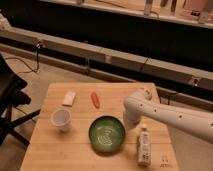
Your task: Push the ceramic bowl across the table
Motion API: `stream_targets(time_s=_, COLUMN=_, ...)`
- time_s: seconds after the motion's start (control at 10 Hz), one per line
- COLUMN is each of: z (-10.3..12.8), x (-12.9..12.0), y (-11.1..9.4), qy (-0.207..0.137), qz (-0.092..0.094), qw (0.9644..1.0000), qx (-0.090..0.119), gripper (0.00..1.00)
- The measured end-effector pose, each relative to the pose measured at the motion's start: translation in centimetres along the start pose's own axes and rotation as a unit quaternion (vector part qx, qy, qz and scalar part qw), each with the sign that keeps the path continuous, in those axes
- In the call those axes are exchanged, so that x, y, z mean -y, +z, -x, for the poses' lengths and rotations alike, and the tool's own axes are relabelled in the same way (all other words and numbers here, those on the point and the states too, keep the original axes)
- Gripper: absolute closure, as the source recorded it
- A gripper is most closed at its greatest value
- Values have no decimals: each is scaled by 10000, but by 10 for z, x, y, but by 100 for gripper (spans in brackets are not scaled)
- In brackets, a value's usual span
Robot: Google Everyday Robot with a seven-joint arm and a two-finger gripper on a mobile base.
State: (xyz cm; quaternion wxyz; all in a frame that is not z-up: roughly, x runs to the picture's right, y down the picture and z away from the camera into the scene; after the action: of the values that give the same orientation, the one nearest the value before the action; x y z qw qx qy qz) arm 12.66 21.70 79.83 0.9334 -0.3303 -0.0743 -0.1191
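Note:
The ceramic bowl [107,134] is a wide, shallow dark-green dish with pale swirls inside. It sits on the light-wood table [60,155], near the middle front. My white arm reaches in from the right. Its gripper [131,120] points down at the table just beside the bowl's right rim. I cannot tell whether it touches the bowl.
A white cup [61,120] stands left of the bowl. A pale flat packet [69,98] and a small orange-red item [95,99] lie further back. A white bottle [144,145] lies at the front right, close to the gripper. A dark chair [10,95] stands at the left.

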Motion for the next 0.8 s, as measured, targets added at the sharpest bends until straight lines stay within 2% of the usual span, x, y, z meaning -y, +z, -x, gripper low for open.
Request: stream_targets(time_s=0.8, z=22, x=13, y=5, qy=-161, qz=1, qw=9999, qx=-56, gripper=81)
